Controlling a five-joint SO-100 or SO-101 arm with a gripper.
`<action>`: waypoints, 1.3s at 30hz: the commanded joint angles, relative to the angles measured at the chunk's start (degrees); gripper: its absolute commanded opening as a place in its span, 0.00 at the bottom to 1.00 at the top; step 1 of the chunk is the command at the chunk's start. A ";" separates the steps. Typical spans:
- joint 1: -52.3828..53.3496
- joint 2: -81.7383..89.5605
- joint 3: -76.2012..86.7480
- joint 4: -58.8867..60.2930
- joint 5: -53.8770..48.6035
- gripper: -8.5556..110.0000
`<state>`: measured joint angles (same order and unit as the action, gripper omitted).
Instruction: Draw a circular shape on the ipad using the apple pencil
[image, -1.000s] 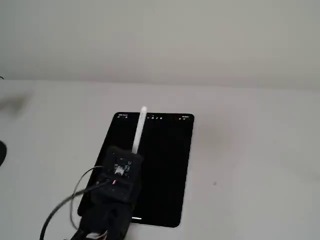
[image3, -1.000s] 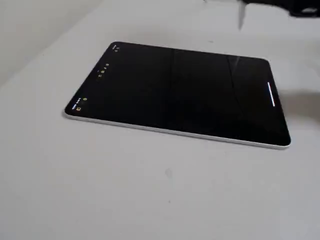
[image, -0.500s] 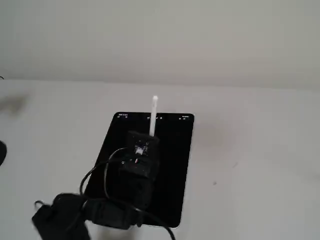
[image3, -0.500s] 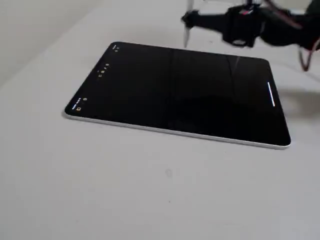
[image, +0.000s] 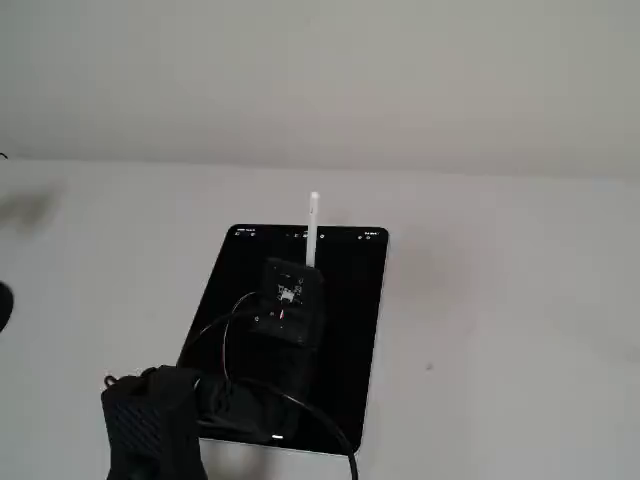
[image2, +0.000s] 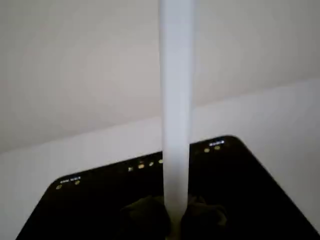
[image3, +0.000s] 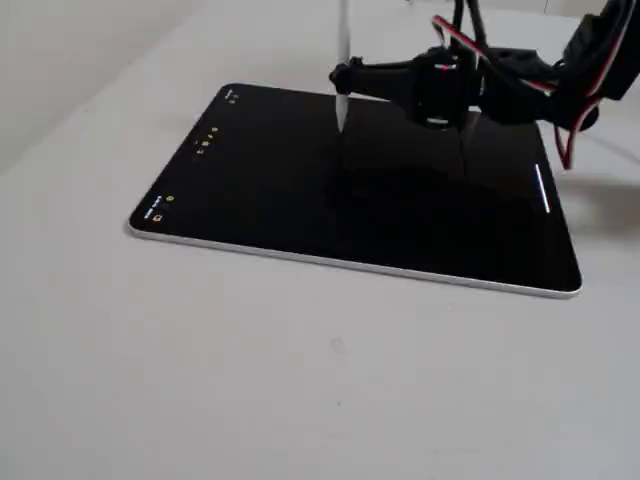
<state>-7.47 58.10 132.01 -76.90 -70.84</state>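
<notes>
The gripper (image3: 343, 78) is closed on the apple pencil (image3: 343, 60), holding it close to upright. In the wrist view its dark fingers (image2: 150, 215) press against the shaft from both sides at the bottom edge of the picture.

Below the gripper lies the ipad (image3: 300, 220), flat on the white table (image3: 330, 380). Its black screen spreads out on all sides beneath the arm, and its toolbar icons (image3: 205, 140) run along the short edge farthest from the arm base. No circular shape is visible on the screen in any view; the drawing is judged not yet begun.

The apple pencil passes through the gripper. Its upper end rises well above the fingers, and its tip (image3: 341, 126) projects below them. In the fixed view from the side the tip appears to hang just above the glass rather than touching it, though contact cannot be fully excluded.

For the step in hand, the arm should lower the tip straight down until it just touches the screen. It should then keep light, even pressure and a constant tilt while tracing one closed loop, well inside the screen edges and clear of the toolbar icons.
</notes>
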 joint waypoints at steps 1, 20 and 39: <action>-1.32 0.00 -3.69 -0.88 -1.32 0.07; -3.60 -2.64 -3.08 -1.76 -3.78 0.07; -7.21 1.58 7.03 -4.92 -4.83 0.07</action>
<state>-13.45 56.16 136.14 -80.77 -74.71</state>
